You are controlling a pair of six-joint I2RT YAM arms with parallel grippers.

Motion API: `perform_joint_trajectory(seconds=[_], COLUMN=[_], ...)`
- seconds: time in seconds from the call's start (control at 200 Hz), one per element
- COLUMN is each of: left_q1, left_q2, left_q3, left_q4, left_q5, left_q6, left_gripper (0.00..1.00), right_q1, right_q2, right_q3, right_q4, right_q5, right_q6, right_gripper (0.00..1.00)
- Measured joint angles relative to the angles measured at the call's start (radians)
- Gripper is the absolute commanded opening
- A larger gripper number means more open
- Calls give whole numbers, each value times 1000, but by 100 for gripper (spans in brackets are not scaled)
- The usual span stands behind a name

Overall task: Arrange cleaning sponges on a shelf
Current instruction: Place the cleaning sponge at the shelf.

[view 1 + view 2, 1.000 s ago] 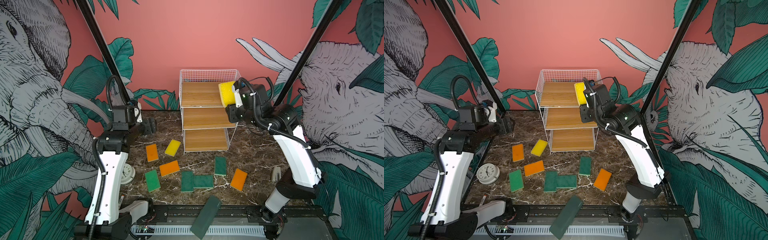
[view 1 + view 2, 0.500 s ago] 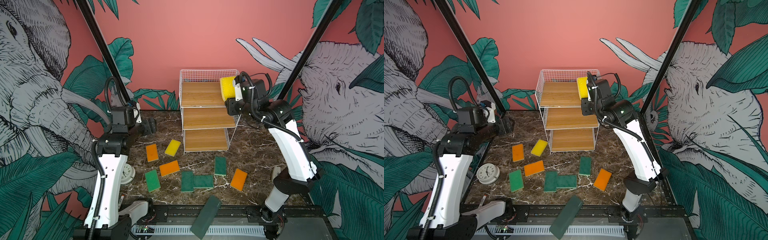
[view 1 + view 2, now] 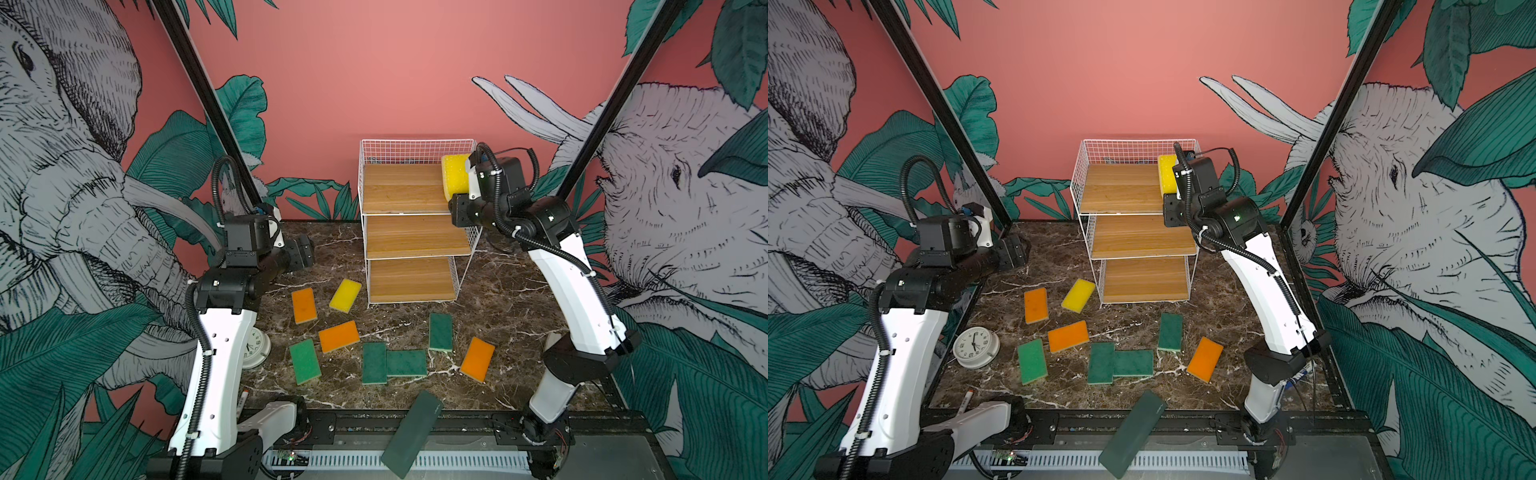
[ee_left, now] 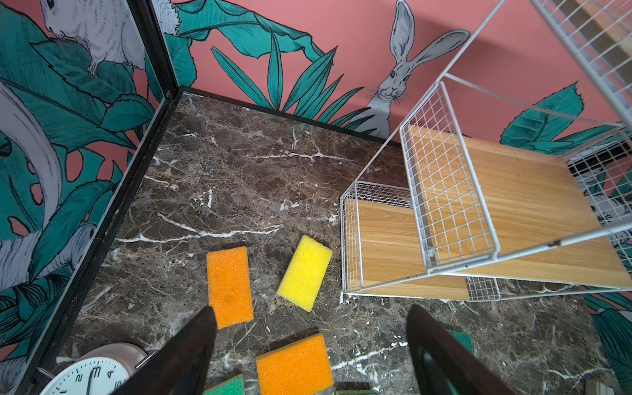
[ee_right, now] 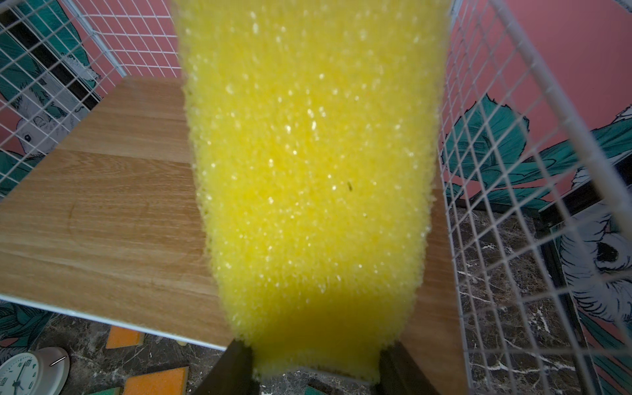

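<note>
My right gripper [image 5: 316, 355] is shut on a yellow sponge [image 5: 307, 171], which stands on edge over the right side of the shelf's top board [image 3: 401, 189]. The yellow sponge [image 3: 455, 176] sits close to the rack's right wire wall. The shelf [image 3: 1138, 143] stands at the back centre with its three boards bare. Several sponges lie on the marble in front: orange [image 3: 304, 305], yellow [image 3: 345, 295], orange [image 3: 338, 336], green [image 3: 305, 361], two touching dark green [image 3: 374, 362], another green [image 3: 440, 338] and orange [image 3: 477, 364]. My left gripper [image 4: 309, 321] hangs open above the left sponges, holding nothing.
A white clock [image 3: 976, 347] lies at the table's left edge beside the left arm. A long dark green slab [image 3: 411, 438] leans over the front rail. A pen [image 3: 966, 399] rests near the front left corner. Walls close in on three sides.
My right gripper has carried the yellow sponge up and back, further in over the top board. The left arm has barely moved.
</note>
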Motion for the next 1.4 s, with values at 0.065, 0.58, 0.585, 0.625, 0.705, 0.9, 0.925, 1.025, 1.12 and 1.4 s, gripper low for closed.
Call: perform_joint_trajectory(seconds=[0.065,0.58,0.585,0.625,0.705,0.9,0.925,1.025,1.12,1.4], left_q1=[0,0,0,0,0,0,0,0,0,0], left_q2=[0,0,0,0,-1,-1,-1,-1,-1,-12], left_q3=[0,0,0,0,0,0,0,0,0,0], left_q4=[0,0,0,0,0,1,1,1,1,1], left_q5=[0,0,0,0,0,3,3,5,6,6], left_q6=[0,-3,-3,-3,-3,-3,-4,-7,-8,-10], left_gripper=[89,89,89,89,89,89,89,89,89,89], right_q1=[0,-2,-2,-3,-6,-11,-11,-11,-12,-12], right_q2=[0,0,0,0,1,8,8,10,10,11], right_q3=[-5,-2,-2,2,10,33,33,34,35,34], right_q4=[11,-3,-3,-8,-24,-55,-55,-56,-56,-51], right_q5=[6,50,51,53,57,69,70,72,73,72], right_q6=[11,43,44,45,48,50,50,51,51,52], right_gripper=[50,57,57,58,60,63,64,67,68,70])
